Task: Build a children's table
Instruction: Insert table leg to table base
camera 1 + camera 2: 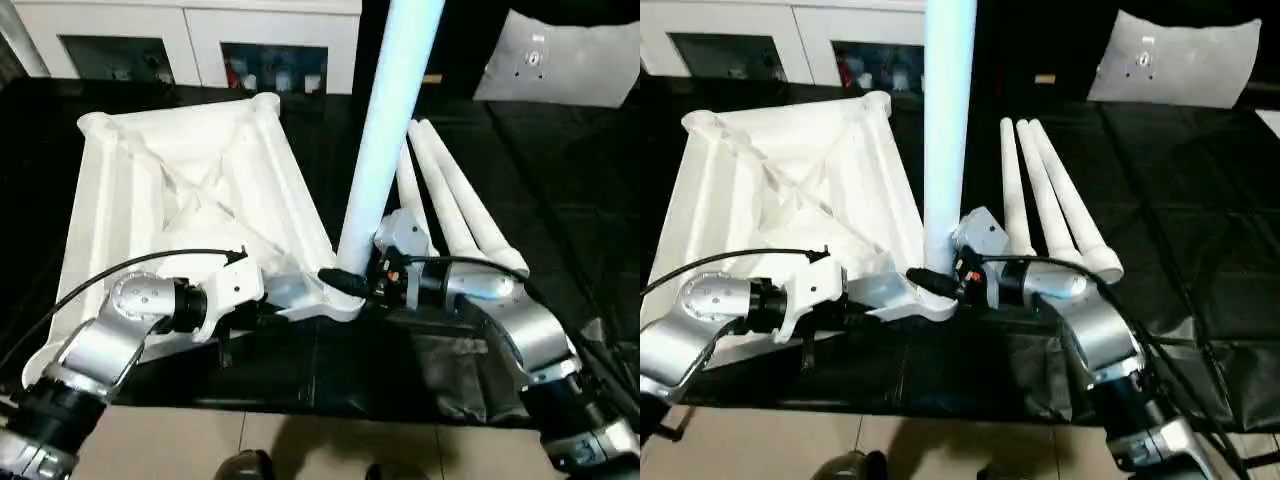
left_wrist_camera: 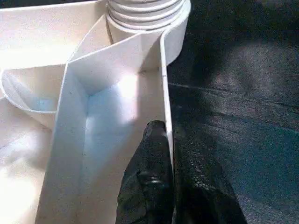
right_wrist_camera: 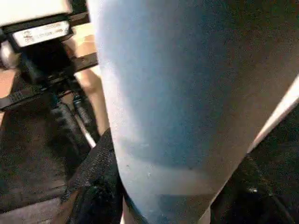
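The white tabletop [image 1: 180, 180] lies upside down on the black table, ribbed underside up. One white leg [image 1: 385, 130] stands upright in its near right corner socket [image 1: 335, 300]. My right gripper [image 1: 350, 282] is shut on this leg just above the socket, and a black finger [image 3: 96, 182] presses against its side. My left gripper [image 2: 167, 133] is shut on the tabletop's thin rim wall [image 2: 163, 84] beside that socket, one finger on each face. The leg's ringed base [image 2: 140, 11] sits in the socket just beyond.
Three loose white legs [image 1: 450, 200] lie side by side on the black cover to the right of the tabletop. A white cabinet with glass doors [image 1: 200, 40] stands behind. A pale curved panel rests at the back right. Tiled floor [image 1: 300, 440] shows below the table's front edge.
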### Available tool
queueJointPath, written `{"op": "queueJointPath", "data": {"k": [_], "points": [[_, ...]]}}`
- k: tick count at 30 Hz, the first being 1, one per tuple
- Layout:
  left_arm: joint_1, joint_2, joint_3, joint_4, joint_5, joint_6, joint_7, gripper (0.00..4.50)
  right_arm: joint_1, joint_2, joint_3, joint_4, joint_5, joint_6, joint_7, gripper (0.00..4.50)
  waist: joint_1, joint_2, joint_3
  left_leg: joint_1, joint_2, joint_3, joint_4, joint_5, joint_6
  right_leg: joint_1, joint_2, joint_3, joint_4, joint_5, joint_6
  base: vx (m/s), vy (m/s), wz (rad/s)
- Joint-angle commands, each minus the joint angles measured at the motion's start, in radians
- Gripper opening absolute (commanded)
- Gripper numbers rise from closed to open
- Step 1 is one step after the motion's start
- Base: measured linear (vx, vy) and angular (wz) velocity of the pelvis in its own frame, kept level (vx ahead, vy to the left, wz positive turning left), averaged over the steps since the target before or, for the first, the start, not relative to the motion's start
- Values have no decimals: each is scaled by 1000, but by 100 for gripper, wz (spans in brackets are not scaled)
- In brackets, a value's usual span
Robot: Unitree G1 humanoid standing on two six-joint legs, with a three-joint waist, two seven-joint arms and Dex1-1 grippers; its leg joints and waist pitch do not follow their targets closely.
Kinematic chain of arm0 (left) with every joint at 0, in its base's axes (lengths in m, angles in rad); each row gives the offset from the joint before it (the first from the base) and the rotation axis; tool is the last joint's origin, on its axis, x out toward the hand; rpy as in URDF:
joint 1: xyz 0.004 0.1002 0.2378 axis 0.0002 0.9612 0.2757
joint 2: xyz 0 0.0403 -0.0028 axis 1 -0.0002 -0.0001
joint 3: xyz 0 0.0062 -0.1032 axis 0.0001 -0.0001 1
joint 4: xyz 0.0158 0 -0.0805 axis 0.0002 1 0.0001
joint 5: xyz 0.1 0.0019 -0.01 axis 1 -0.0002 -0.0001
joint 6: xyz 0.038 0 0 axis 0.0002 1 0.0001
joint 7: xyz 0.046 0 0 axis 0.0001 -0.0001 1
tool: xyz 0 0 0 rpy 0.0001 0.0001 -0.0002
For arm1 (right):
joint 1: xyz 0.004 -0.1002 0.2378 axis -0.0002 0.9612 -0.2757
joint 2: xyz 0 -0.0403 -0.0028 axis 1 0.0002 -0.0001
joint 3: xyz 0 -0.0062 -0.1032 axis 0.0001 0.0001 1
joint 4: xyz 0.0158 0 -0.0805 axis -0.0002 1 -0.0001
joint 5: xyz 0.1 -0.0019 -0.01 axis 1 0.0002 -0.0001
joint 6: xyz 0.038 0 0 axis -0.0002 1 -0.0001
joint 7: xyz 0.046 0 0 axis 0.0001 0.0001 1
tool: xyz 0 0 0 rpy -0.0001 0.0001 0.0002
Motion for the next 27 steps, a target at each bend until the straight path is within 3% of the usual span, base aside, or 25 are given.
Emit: {"op": "queueJointPath", "data": {"k": [1,4,6,10,14,16,18,19,20,21,22,23,24,26,27], "points": [[-71,-17,1,22,-15,-69,-25,0,88,-10,172,106,-55,87,85,190,-9,-2,-13,35,60,-22,-94,-396,-34,-7,-39,29,-94,-329,-155,0,0,0],[-107,-12,6,62,-8,-85,-40,0,86,-6,182,113,-55,85,100,190,-11,-6,-10,33,61,-23,-98,-391,-37,-5,-38,28,-91,-282,-161,0,0,0],[-136,0,13,94,1,-98,-49,0,80,11,178,124,-59,80,88,190,-10,-1,-13,35,62,-23,-98,-389,-41,-3,-39,28,-89,-266,-171,0,0,0],[-150,8,21,114,7,-101,-51,0,75,30,165,135,-58,77,74,190,-11,-3,-7,36,64,-24,-104,-435,-55,-7,-43,29,-96,-327,-170,0,0,0],[-109,19,51,79,-3,-63,-22,0,68,71,131,161,-77,58,5,190,-12,-4,-2,36,66,-28,-113,-466,-72,-10,-46,30,-103,-398,-155,0,0,0],[-61,22,97,21,-13,11,45,0,59,107,94,186,-92,52,-75,190,-16,-5,1,32,67,-31,-115,-491,-82,-11,-49,30,-104,-435,-148,0,0,0],[-3,18,145,-61,-24,96,117,0,52,141,59,204,-95,56,-143,190,-28,-3,6,32,66,-40,-119,-537,-97,-18,-52,29,-109,-530,-136,0,0,0],[37,12,169,-126,-28,153,158,0,47,159,42,209,-97,60,-176,190,-39,-3,9,22,66,-48,-123,-551,-103,-13,-53,25,-107,-557,-130,0,0,0],[52,8,177,-151,-27,174,176,0,45,164,38,212,-99,61,-189,190,-43,-1,7,19,67,-50,-125,-546,-106,-11,-53,23,-104,-546,-131,0,0,0],[81,-5,191,-204,-23,219,211,0,40,178,29,220,-103,62,-215,190,-48,-6,5,14,66,-52,-128,-526,-102,-8,-50,21,-102,-522,-129,-7,31,-23],[95,-12,196,-229,-21,240,227,0,37,185,24,224,-104,62,-228,190,-51,-2,6,15,67,-52,-128,-528,-104,-10,-50,22,-103,-505,-134,-4,33,-18],[111,-23,201,-262,-18,266,243,0,32,197,15,233,-104,62,-245,190,-54,-4,9,21,64,-48,-124,-541,-96,-18,-46,23,-110,-506,-127,-4,33,-18],[141,-50,207,-328,-12,319,276,0,18,222,-5,255,-104,63,-285,190,-55,-16,6,26,65,-43,-121,-544,-92,-21,-45,25,-114,-511,-125,0,0,0],[182,-109,191,-448,5,405,326,0,-23,269,-38,320,-101,54,-351,190,-60,-15,7,15,65,-44,-123,-498,-80,-13,-48,26,-110,-464,-133,0,0,0],[182,-109,191,-448,5,405,326,0,-23,269,-38,320,-101,54,-351,190,-61,-15,5,10,66,-43,-124,-459,-76,-8,-45,24,-105,-410,-143,0,0,0]]}}
